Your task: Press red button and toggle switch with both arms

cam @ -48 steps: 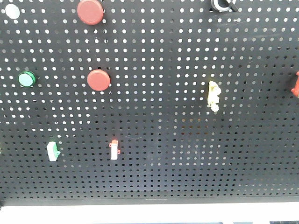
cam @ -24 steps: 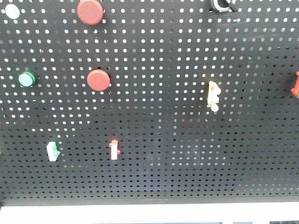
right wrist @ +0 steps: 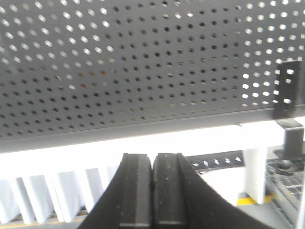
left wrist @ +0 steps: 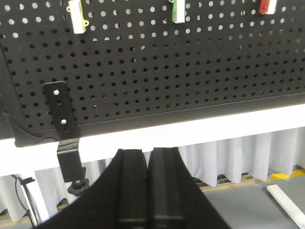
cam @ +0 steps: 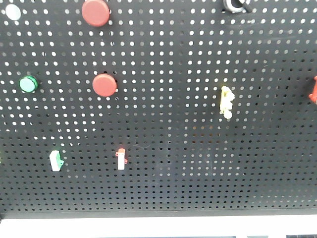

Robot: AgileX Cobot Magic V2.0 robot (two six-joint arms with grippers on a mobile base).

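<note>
Two large red buttons are fixed on the black pegboard (cam: 198, 163) in the front view: one (cam: 95, 12) at the top, one (cam: 104, 85) below it. Toggle switches stand lower: a green-and-white one (cam: 56, 160), a red-and-white one (cam: 121, 159) and a yellow one (cam: 226, 101). The left wrist view shows the yellow (left wrist: 77, 21), green (left wrist: 178, 10) and red (left wrist: 268, 5) switches along its top edge. My left gripper (left wrist: 148, 157) is shut and empty, below the board's lower edge. My right gripper (right wrist: 152, 161) is shut and empty, also below the board. Neither arm shows in the front view.
A small green button (cam: 27, 84) sits left of the lower red button, a white one (cam: 13, 12) at top left. A red part (cam: 313, 90) is at the right edge, a light grey ring (cam: 236, 5) at the top. A black bracket (left wrist: 62, 125) and white curtains (left wrist: 238, 157) lie below the board.
</note>
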